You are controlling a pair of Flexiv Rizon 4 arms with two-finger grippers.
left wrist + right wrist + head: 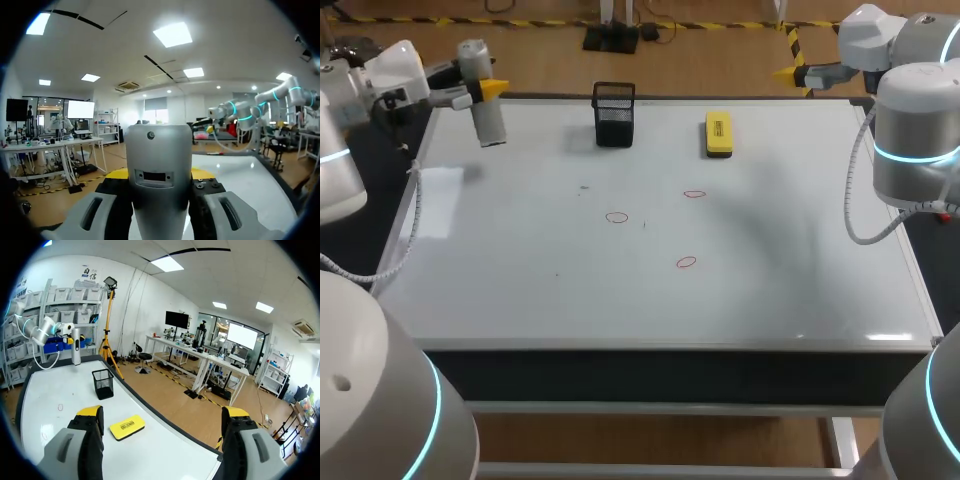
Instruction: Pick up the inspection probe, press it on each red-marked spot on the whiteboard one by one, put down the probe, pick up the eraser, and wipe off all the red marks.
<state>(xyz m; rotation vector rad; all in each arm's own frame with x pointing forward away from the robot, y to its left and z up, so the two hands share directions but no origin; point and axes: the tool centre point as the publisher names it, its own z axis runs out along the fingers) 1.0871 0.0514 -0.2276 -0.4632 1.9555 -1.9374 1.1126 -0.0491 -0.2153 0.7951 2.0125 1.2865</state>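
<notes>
Two left fingers are clenched on the grey probe from either side, the barrel standing straight up between them in the left wrist view; seen from the head view, the probe hangs tip down, slightly tilted, over the ten o'clock corner of the whiteboard, apart from the surface; the right fingers are spread wide and released, holding nothing, parked off the board's two o'clock corner.

Three red marks sit near the middle of the board: one just at nine o'clock of centre, one at two o'clock, one at five o'clock; none looks wiped, so the pressing step appears to be only starting.

Next comes the carry to the first mark; the nine o'clock one is nearest the probe and makes a sensible start; the path toward four o'clock from the probe passes well to the side of the black mesh holder at the board's twelve o'clock edge; bring the probe upright over the ring, lower it straight down, press lightly, then lift clear before travelling, since dragging the tip could smear the ink.

One yellow eraser lies flat at one o'clock, beside the holder and untouched; it is close to the right fingers.
</notes>
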